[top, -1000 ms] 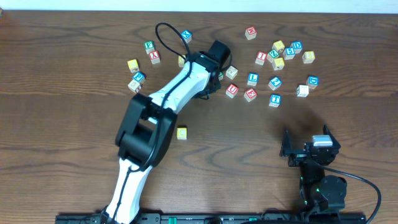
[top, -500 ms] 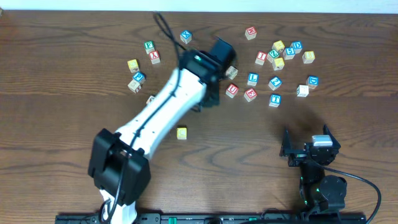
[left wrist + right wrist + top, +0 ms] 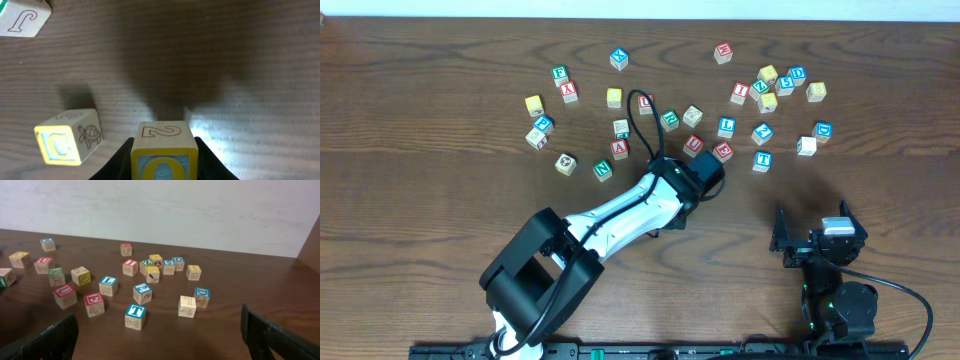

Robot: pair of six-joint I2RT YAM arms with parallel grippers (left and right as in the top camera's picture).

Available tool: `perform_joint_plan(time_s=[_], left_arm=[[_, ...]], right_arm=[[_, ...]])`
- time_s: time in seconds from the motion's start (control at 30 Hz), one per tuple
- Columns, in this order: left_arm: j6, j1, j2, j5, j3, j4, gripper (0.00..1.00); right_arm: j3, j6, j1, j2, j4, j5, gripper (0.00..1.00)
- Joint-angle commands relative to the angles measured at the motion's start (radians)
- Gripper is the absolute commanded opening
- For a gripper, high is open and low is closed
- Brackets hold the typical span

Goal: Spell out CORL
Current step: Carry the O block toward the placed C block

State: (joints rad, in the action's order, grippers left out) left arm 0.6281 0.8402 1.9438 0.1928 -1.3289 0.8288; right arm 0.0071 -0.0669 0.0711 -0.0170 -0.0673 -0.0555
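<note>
The left claw sits just right of centre in the overhead frame, clenched on the yellow O cube. In its wrist view the yellow C cube lies at lower left, just beside it. The blue L cube lies up and right of centre overhead, and the right claw rests released, jaws wide, at lower right.

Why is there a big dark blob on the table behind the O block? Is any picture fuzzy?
Left wrist view: it's a soft shadow on the table beyond the O block, with white glare on the wood just beside the block; overhead view: evenly lit and sharp; right wrist view: clear, only the farthest blocks slightly soft.
</note>
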Motion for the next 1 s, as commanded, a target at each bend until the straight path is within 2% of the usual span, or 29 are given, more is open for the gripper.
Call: perform_joint_plan(time_s=[0.0,0.4,0.97], left_arm=[[0.066,-0.010,0.010,0.029,0.029,-0.047,0.07],[0.111,-0.037,0.010,0.028,0.078,-0.116,0.07],[0.099,-0.093,0.010,-0.055,0.158,-0.164,0.07]], right_arm=[[-0.002,-0.002,-0.006,0.005,-0.004,0.003,0.99],[-0.002,-0.002,-0.006,0.005,-0.004,0.003,0.99],[-0.002,-0.002,-0.006,0.005,-0.004,0.003,0.99]])
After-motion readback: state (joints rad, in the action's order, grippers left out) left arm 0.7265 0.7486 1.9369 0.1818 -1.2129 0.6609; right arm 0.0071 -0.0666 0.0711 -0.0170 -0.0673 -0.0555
